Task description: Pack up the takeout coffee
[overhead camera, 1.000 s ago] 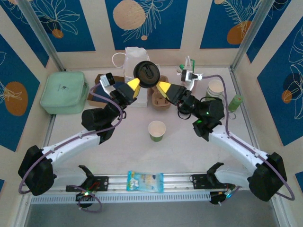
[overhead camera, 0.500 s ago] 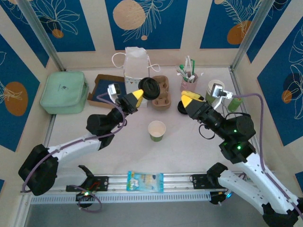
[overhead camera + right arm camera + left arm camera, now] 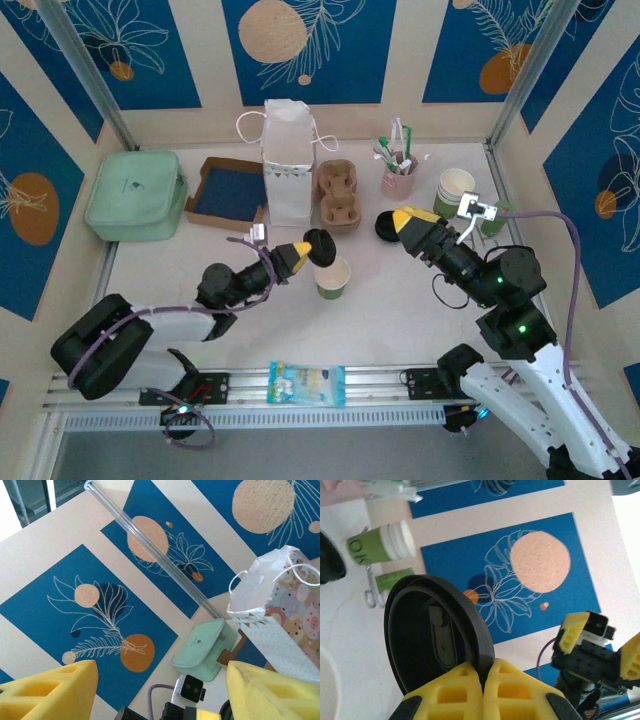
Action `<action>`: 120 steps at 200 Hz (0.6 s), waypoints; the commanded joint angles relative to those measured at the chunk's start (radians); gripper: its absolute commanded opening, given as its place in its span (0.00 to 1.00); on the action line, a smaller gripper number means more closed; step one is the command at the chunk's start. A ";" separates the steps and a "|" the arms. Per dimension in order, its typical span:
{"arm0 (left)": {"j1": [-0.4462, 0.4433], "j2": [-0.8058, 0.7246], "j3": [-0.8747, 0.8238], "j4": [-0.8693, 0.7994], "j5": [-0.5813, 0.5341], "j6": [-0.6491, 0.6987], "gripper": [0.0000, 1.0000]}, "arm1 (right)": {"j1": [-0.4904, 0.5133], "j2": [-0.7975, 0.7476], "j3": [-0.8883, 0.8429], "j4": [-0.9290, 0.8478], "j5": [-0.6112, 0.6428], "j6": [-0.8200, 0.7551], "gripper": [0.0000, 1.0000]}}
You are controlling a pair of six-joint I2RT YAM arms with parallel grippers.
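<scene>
The left gripper (image 3: 303, 251) is clenched on the black lid (image 3: 320, 246), just beside the uncovered paper cup (image 3: 332, 277) at the table's centre. The right gripper (image 3: 405, 222) is released, well right of the cup.

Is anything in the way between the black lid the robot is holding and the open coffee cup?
Nothing visible. The left tool pinches the black lid by its rim, right beside the open paper cup in the top view, with no other thing between them.
</scene>
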 commanded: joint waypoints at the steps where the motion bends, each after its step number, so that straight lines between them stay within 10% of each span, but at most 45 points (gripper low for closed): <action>1: 0.007 -0.013 -0.002 0.062 0.059 0.000 0.00 | -0.015 -0.011 -0.005 -0.023 -0.017 -0.016 0.68; 120: 0.007 0.131 -0.006 0.062 0.181 0.011 0.00 | -0.048 -0.025 -0.004 -0.057 -0.047 -0.016 0.66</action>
